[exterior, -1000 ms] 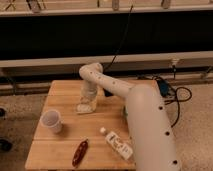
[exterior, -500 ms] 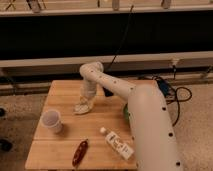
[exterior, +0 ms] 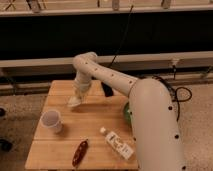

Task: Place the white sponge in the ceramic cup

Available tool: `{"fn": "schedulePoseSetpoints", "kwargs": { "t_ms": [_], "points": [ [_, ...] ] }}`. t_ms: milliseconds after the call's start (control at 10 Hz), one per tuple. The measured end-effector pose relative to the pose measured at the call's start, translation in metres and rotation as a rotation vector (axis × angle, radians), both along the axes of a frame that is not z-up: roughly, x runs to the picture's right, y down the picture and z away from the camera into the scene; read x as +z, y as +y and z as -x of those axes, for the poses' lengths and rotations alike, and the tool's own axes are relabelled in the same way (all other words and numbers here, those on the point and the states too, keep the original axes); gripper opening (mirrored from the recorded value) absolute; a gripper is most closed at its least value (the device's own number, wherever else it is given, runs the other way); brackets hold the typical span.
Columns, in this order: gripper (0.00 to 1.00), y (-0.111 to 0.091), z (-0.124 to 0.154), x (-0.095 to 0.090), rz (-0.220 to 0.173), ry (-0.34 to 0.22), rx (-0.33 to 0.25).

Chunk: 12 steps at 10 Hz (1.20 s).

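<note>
fingers: (exterior: 76, 100) raised over the desk's back-left part, pale blob at the tips; can't tell if they're open, closed or gripping
gripper: (exterior: 75, 101) at the end of the arm, pointing down and slightly left, tip well above the wood
white sponge: (exterior: 73, 103) looks like the pale patch right at the gripper tip; too merged with it to give long axis or heading, can't tell if lifted or lying flat
ceramic cup: (exterior: 51, 120) upright, front-left of the gripper, near but apart; opening faces up, inside looks pale lilac, nothing visible in it
desk: (exterior: 97, 107) wooden top, carries all items
white bottle: (exterior: 116, 143) lying on its side at front centre, cap toward back-left, long axis diagonal
dark red object: (exterior: 80, 152) lying flat near front edge, between cup and bottle, long axis tilted
green bowl: (exterior: 127, 112) only a sliver showing behind the arm, contents hidden
arm: (exterior: 150, 120) big white body fills the right side, reaches left over the desk
</note>
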State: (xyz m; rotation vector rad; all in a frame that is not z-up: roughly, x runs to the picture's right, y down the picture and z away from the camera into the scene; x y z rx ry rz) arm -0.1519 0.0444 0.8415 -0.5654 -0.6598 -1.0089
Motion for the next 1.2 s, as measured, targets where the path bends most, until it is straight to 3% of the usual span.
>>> {"fn": "schedulePoseSetpoints", "kwargs": {
  "t_ms": [600,800,1200],
  "points": [
    [0.00,-0.023,0.044,-0.071,-0.107,-0.112,-0.106],
    [0.00,-0.016,0.049,-0.086,-0.115,-0.147,-0.131],
    [0.00,0.016,0.053,-0.119,-0.110,-0.228,-0.190]
  ]
}}
